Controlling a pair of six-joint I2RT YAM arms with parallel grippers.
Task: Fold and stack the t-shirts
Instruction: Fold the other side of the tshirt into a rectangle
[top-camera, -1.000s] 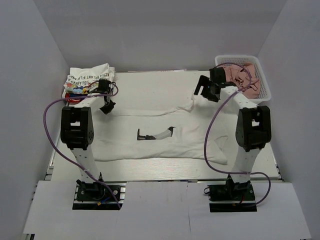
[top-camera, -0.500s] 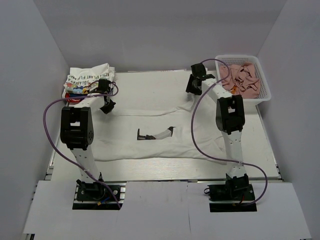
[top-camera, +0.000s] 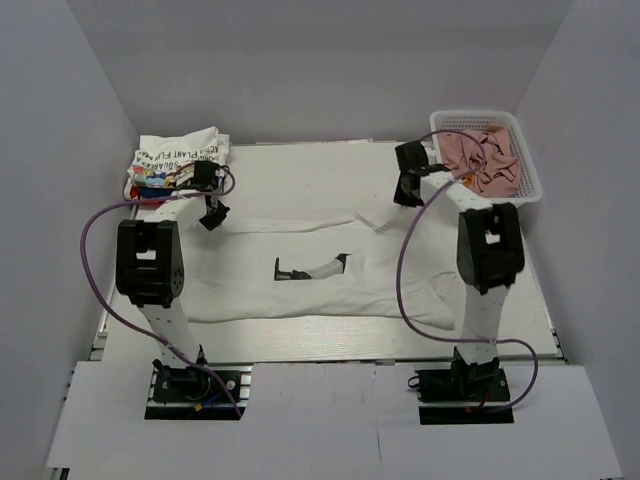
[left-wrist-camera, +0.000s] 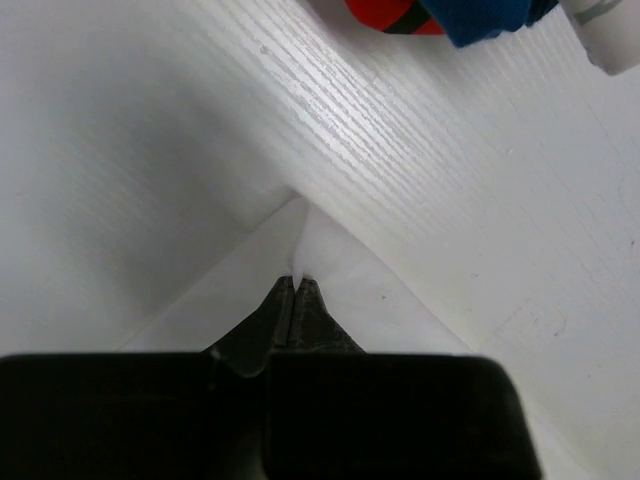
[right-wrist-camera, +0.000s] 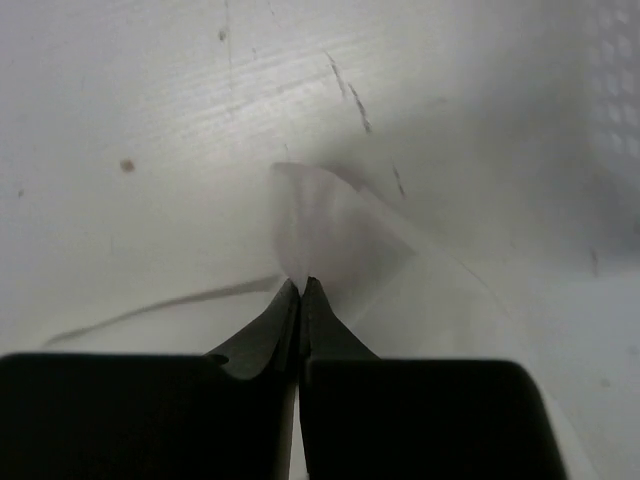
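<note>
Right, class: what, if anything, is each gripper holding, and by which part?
Both hold the large white t-shirt. The left gripper pinches a pointed corner on the shirt's left side. The right gripper pinches a raised corner on its right side.

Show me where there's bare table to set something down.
Best: the far strip of table between the folded stack and the mesh basket. A thin strip runs along the near edge. The middle is crowded: the spread white t-shirt covers it.
</note>
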